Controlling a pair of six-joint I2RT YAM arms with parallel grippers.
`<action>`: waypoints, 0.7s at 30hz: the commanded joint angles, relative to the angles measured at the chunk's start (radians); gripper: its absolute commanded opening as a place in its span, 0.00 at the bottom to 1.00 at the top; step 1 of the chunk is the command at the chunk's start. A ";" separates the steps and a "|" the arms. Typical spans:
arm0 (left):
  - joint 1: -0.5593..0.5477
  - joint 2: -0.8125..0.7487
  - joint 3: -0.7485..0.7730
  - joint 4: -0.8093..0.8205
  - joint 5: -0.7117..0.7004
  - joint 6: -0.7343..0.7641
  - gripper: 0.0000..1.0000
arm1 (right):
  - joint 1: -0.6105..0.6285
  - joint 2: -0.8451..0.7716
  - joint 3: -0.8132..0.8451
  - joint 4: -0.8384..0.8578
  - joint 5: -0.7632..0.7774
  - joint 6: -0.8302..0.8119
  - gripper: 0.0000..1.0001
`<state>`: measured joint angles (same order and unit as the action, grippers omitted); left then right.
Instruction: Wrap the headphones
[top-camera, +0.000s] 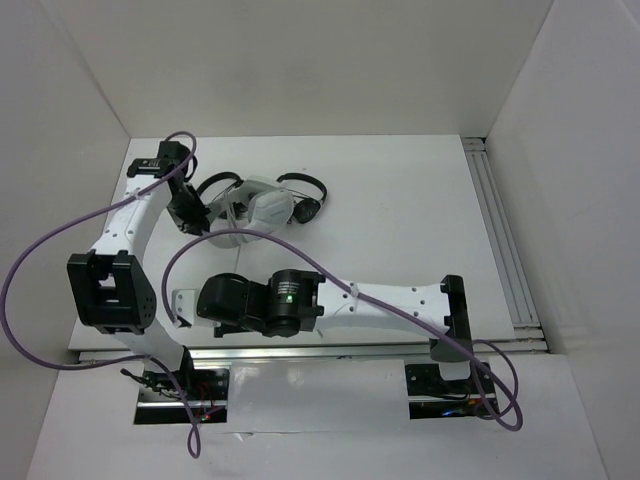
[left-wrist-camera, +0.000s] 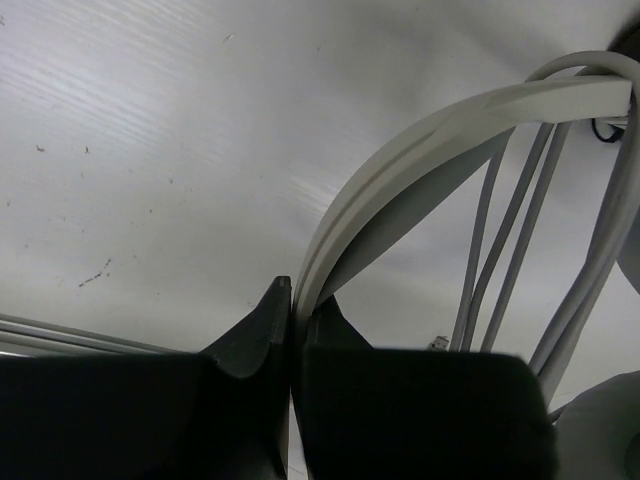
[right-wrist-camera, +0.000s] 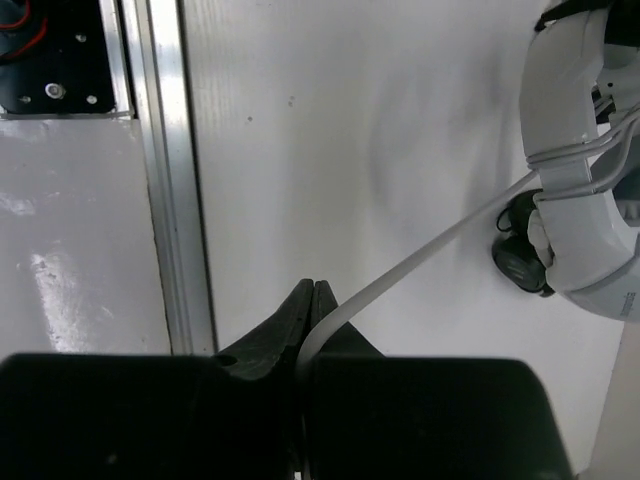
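Observation:
The light grey-white headphones (top-camera: 262, 210) are held up above the table's middle left. My left gripper (top-camera: 193, 222) is at their left side, shut on the wide band (left-wrist-camera: 400, 170); the fingertips (left-wrist-camera: 293, 300) pinch it edge-on. Several cable strands (left-wrist-camera: 500, 250) cross the band just right of the jaws. My right gripper (top-camera: 228, 292) is nearer the front edge, shut (right-wrist-camera: 315, 295) on the thin grey cable (right-wrist-camera: 420, 250). The cable runs taut from the jaws up to the band (right-wrist-camera: 570, 130), where loops of it are wound around.
Two small black headphones lie against the grey ones, one at the right (top-camera: 305, 205) and one at the left (top-camera: 215, 185); one cup shows in the right wrist view (right-wrist-camera: 520, 260). An aluminium rail (right-wrist-camera: 165, 170) runs along the front edge. Another rail (top-camera: 505, 250) runs along the right. White walls enclose the table.

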<state>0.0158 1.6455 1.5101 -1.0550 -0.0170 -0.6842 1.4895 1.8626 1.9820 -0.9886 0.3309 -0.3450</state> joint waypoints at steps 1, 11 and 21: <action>0.026 0.037 -0.004 0.268 -0.078 -0.138 0.00 | 0.087 -0.037 0.084 0.097 -0.151 0.020 0.00; -0.014 0.021 -0.028 0.279 -0.202 0.015 0.00 | 0.087 -0.158 -0.107 0.278 0.335 -0.095 0.00; -0.325 -0.180 -0.175 0.345 -0.469 0.244 0.00 | -0.107 -0.333 -0.548 1.457 0.844 -0.898 0.00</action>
<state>-0.2428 1.5547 1.3609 -0.8604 -0.3557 -0.5205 1.4445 1.6436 1.4361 -0.1612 1.0100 -0.9142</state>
